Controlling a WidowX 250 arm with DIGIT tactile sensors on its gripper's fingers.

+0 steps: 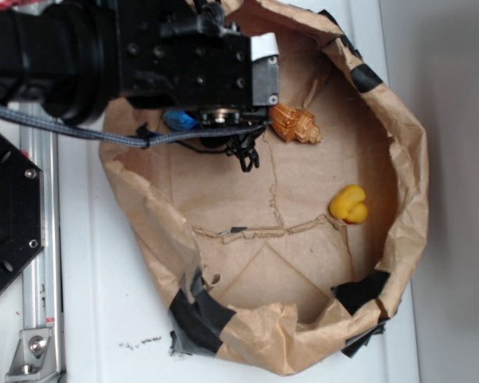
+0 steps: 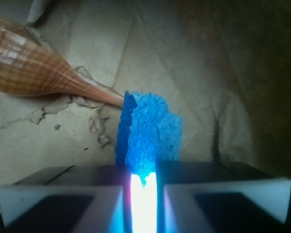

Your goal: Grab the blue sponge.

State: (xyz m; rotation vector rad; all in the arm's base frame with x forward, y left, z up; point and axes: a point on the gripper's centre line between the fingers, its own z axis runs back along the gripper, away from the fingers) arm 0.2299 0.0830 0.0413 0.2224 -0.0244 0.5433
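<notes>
The blue sponge (image 2: 150,136) stands on edge between my two fingers, squeezed in the narrow gap, its porous blue face turned toward the wrist camera. My gripper (image 2: 143,182) is shut on it. In the exterior view only a small blue corner of the sponge (image 1: 180,120) shows under the black gripper (image 1: 215,117) at the back left of the paper-lined bin. Whether the sponge is lifted off the paper, I cannot tell.
An orange spiral shell (image 1: 294,123) (image 2: 39,68) lies just right of the gripper, its tip touching the sponge. A yellow rubber duck (image 1: 349,204) sits at the right. The crumpled brown paper wall (image 1: 407,159) rings the bin; a metal rail (image 1: 40,239) runs at left.
</notes>
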